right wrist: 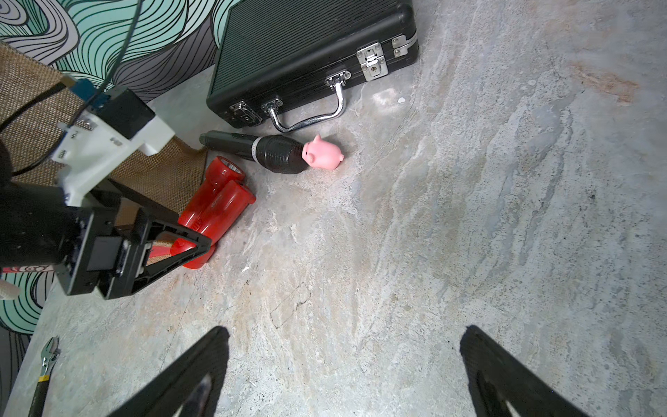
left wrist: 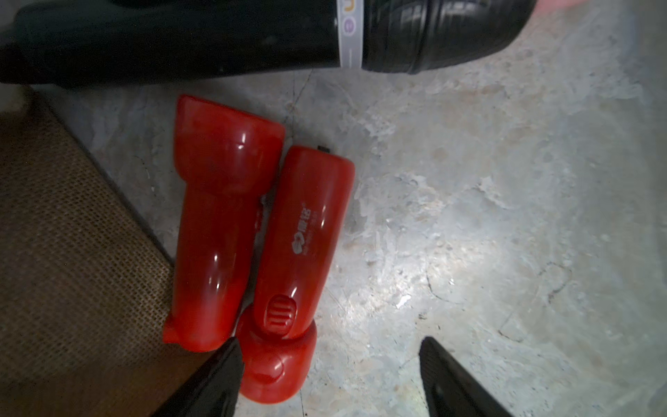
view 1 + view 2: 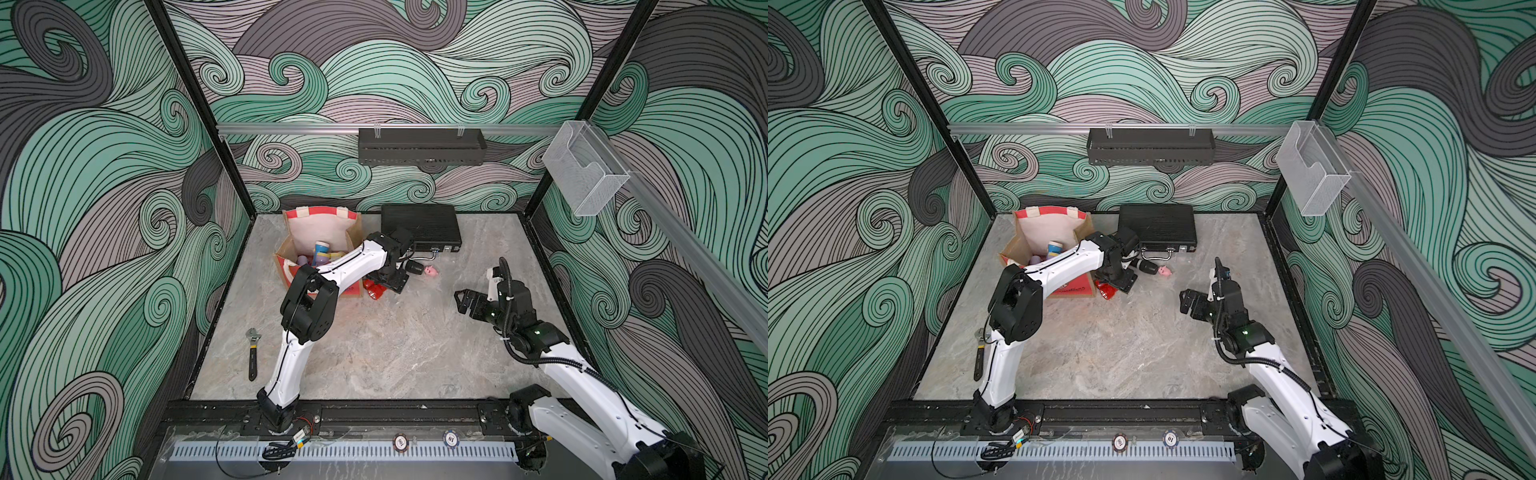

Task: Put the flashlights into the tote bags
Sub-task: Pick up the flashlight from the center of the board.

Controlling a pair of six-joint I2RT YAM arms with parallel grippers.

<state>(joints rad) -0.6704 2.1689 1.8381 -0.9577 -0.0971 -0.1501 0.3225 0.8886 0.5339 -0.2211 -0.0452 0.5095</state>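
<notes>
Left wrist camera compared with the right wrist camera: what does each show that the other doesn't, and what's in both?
Only the left wrist view shows the ribbed switch on one red flashlight. Only the right wrist view shows the black case, the whole pink pig, the wrench and the second red flashlight's lens. Both show the two flashlights lying side by side, heads at opposite ends, beside the tote bag's brown side, with the black stick close by.
</notes>
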